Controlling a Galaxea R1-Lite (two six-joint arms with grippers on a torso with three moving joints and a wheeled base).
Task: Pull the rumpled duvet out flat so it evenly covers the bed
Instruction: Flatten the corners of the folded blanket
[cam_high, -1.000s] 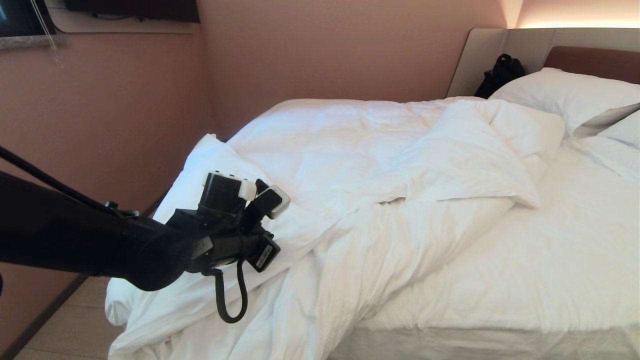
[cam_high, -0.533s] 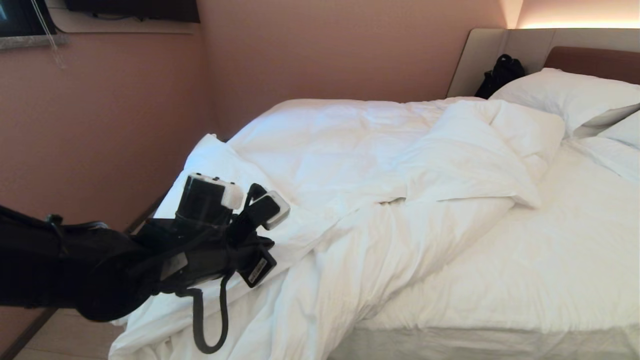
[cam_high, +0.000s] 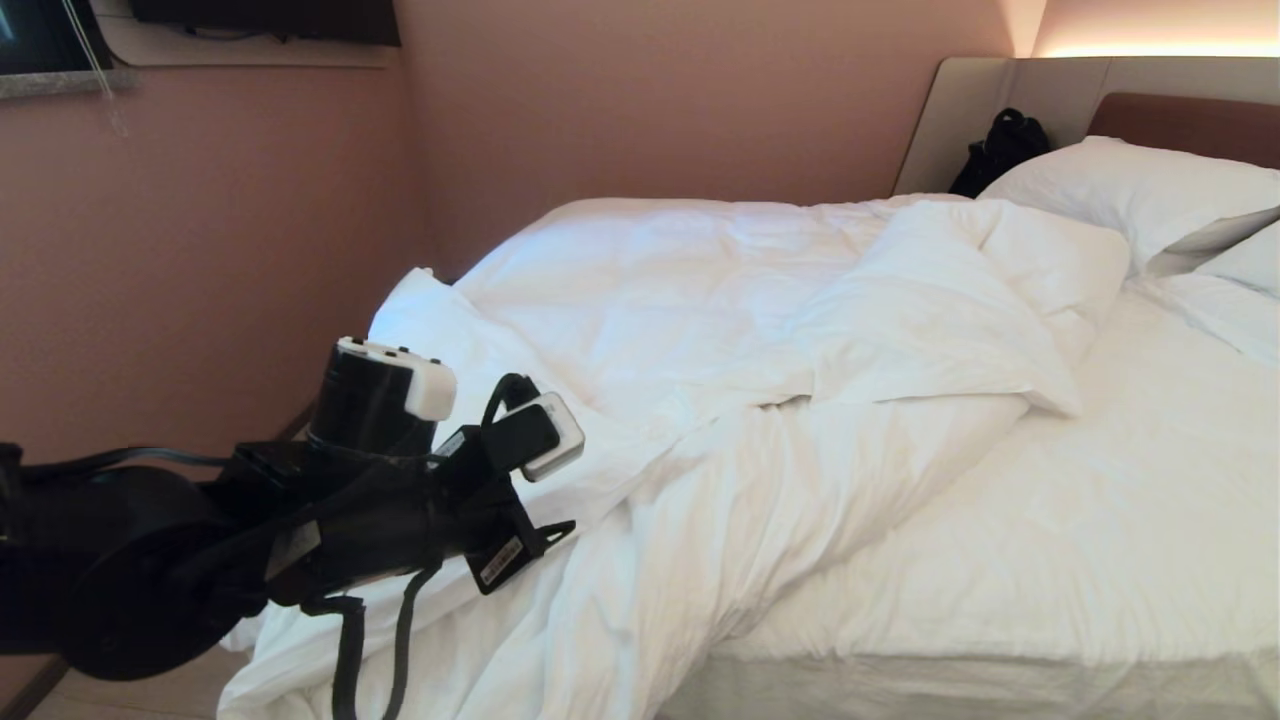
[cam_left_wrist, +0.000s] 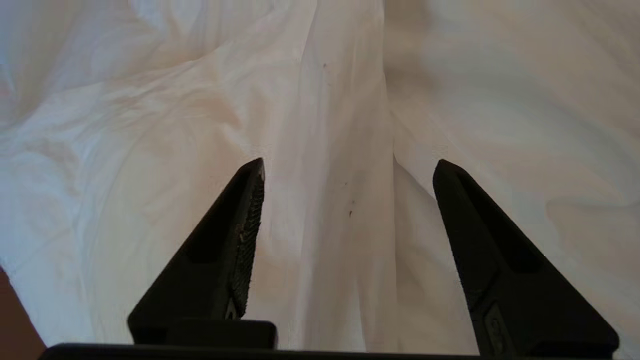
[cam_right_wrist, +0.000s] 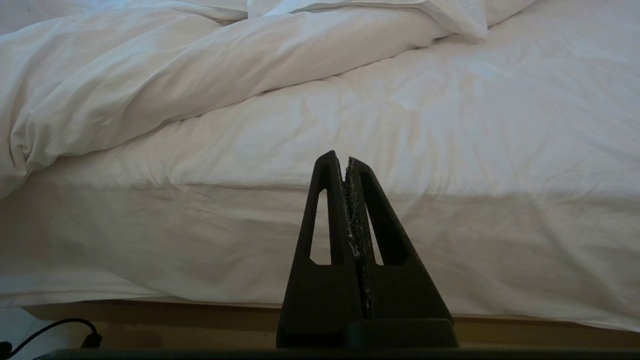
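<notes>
Pink walls (cam_high: 220, 230) back the bed (cam_high: 1100, 560), whose head lies at the upper right of the head view. At lower left, the left tool (cam_left_wrist: 347, 172) hovers spread over the duvet (cam_high: 700, 330), gripping nothing. That duvet lies bunched, its long ridge running from lower left toward the pillows (cam_high: 1130, 195) at upper right. Facing the mattress side, the right tool (cam_right_wrist: 346, 160) is pressed together.
</notes>
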